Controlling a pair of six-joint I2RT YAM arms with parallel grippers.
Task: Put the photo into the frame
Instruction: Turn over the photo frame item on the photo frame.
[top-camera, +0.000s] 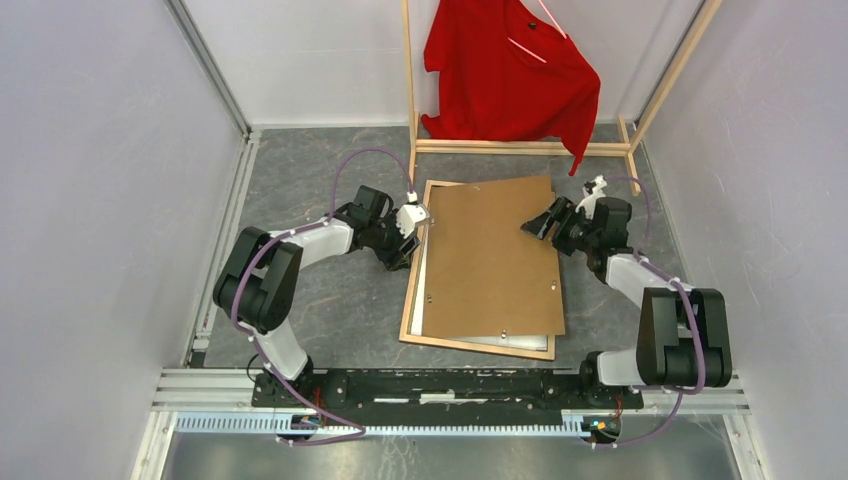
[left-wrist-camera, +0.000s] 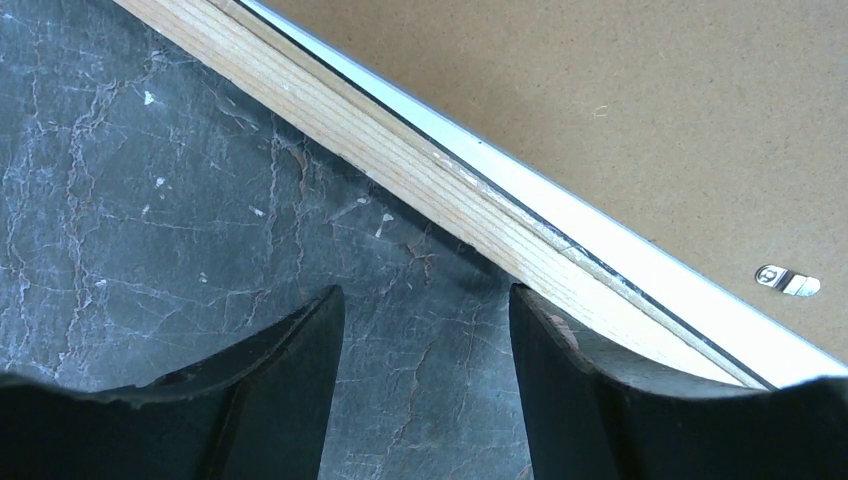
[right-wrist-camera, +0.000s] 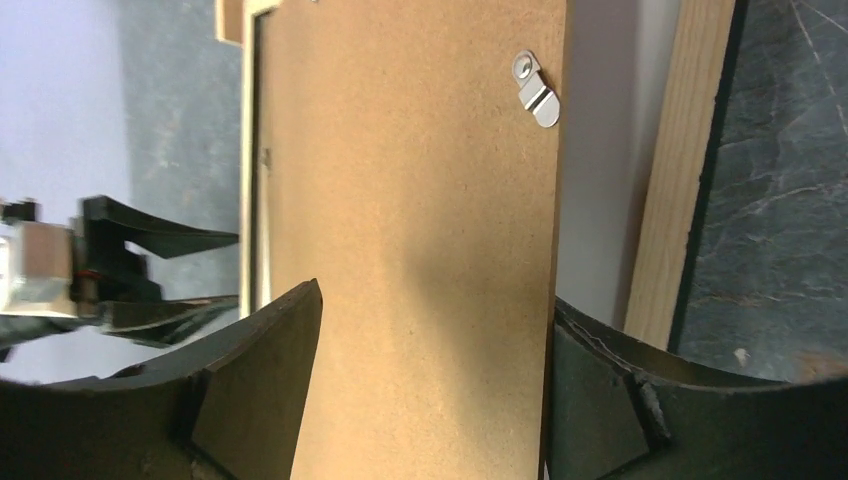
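Note:
The frame (top-camera: 470, 346) lies back up on the grey table, its light wood rails showing. The brown backing board (top-camera: 490, 260) lies askew on it. A white strip (top-camera: 417, 290) shows along the board's left and near edges; it looks like the photo's plain back, and the printed side is hidden. My left gripper (top-camera: 413, 235) is open and empty beside the frame's left rail (left-wrist-camera: 400, 150), its right finger (left-wrist-camera: 560, 380) against the wood. My right gripper (top-camera: 530, 228) is open over the board's far right part (right-wrist-camera: 420, 200), its right finger (right-wrist-camera: 600, 400) at the board's edge.
A wooden clothes rack (top-camera: 520, 147) with a red shirt (top-camera: 510, 70) stands right behind the frame. Grey walls close in both sides. Small metal clips sit on the board (left-wrist-camera: 787, 281) (right-wrist-camera: 535, 88). The frame's right rail (right-wrist-camera: 685, 150) lies beside the right finger.

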